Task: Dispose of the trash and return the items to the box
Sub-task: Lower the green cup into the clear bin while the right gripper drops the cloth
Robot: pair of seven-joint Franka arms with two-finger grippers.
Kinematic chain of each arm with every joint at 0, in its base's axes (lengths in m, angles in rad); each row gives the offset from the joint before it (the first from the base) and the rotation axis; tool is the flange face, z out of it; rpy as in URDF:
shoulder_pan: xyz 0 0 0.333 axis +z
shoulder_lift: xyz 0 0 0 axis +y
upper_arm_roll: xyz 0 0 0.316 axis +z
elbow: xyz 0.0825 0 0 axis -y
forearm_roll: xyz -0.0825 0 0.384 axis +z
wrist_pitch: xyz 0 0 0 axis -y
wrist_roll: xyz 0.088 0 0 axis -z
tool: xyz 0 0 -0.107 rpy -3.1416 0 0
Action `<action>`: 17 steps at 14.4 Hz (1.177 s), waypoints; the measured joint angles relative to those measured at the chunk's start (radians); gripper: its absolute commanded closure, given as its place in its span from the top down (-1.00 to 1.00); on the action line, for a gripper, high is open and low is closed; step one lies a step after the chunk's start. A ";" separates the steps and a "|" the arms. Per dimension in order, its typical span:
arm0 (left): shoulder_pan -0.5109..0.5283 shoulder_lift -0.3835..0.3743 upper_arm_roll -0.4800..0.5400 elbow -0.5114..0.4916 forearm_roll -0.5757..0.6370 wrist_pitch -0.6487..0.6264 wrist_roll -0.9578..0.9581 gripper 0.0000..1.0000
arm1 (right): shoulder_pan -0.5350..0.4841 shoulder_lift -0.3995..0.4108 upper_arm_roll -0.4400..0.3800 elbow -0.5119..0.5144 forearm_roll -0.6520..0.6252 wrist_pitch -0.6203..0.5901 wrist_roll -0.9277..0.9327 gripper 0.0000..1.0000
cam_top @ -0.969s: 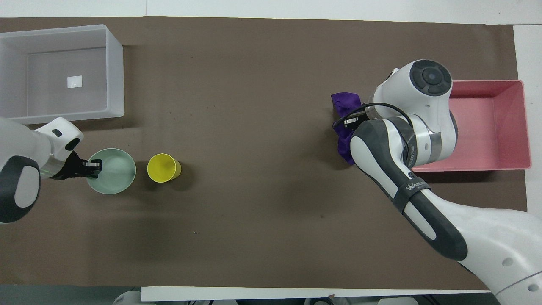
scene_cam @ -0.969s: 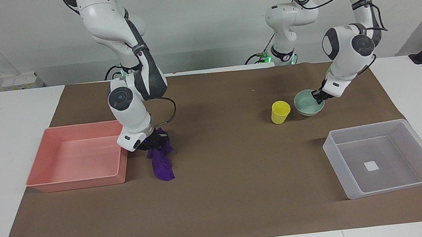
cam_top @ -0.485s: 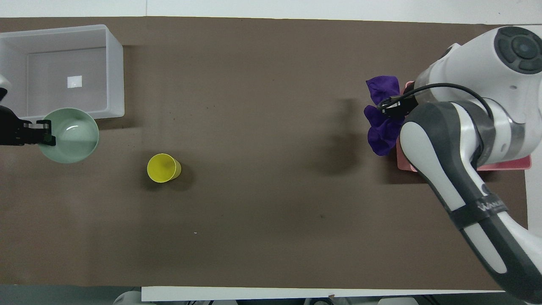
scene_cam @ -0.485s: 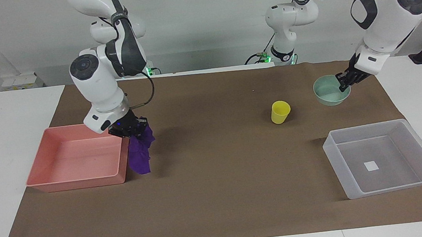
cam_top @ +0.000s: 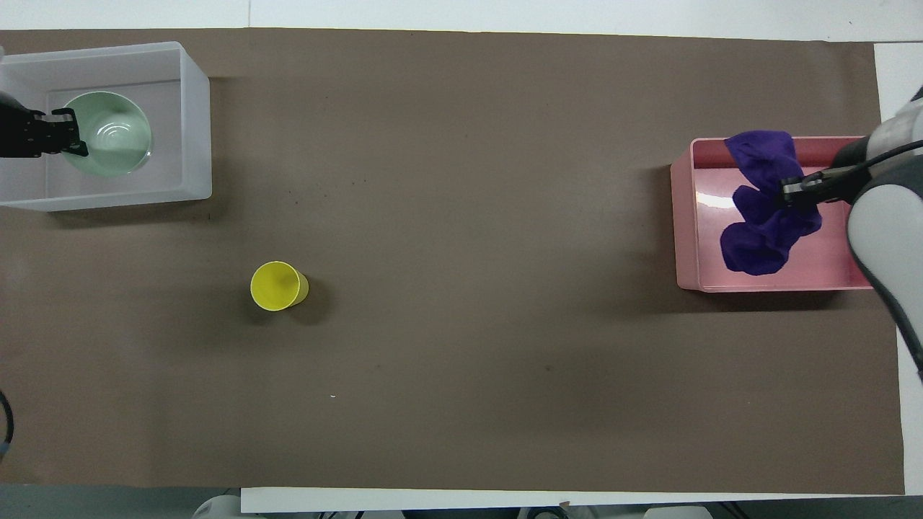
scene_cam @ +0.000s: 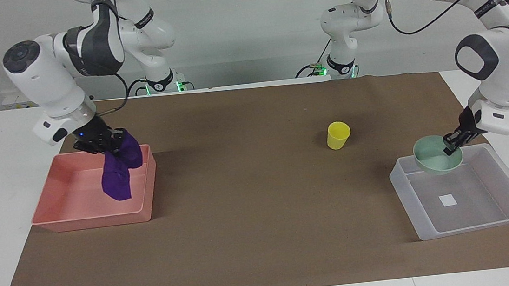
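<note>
My right gripper (scene_cam: 104, 144) (cam_top: 797, 192) is shut on the purple rag (scene_cam: 119, 172) (cam_top: 761, 205), which hangs in the air over the pink tray (scene_cam: 56, 213) (cam_top: 685, 216). My left gripper (scene_cam: 451, 142) (cam_top: 63, 133) is shut on the rim of the mint-green bowl (scene_cam: 435, 157) (cam_top: 108, 133) and holds it tilted over the clear plastic bin (scene_cam: 476, 215) (cam_top: 195, 115), at its end nearer the robots. The bin's white label (scene_cam: 447, 200) shows in the facing view only. The yellow cup (scene_cam: 338, 135) (cam_top: 277, 286) stands upright on the brown mat, nearer the robots than the bin.
The brown mat (scene_cam: 261, 217) (cam_top: 461, 288) covers most of the white table. The pink tray sits at the right arm's end and the clear bin at the left arm's end, with open mat between them.
My right gripper has lifted the rag off the mat and carried it over the pink tray. My left gripper has lifted the bowl and carried it over the clear bin.
</note>
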 measured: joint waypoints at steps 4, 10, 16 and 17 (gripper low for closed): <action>0.035 0.110 0.001 0.008 0.000 0.088 0.014 -1.00 | -0.056 0.014 -0.001 -0.101 0.000 0.088 -0.018 -0.97; 0.025 0.152 -0.011 -0.065 0.000 0.228 0.026 0.41 | -0.054 0.115 0.005 -0.201 0.000 0.250 -0.018 -0.41; 0.010 0.042 -0.011 0.015 0.000 0.057 0.011 1.00 | -0.045 0.105 0.009 -0.195 0.000 0.247 -0.018 0.95; -0.002 -0.006 -0.011 0.015 0.000 0.005 -0.014 1.00 | -0.043 0.101 0.010 -0.184 0.000 0.230 -0.018 0.98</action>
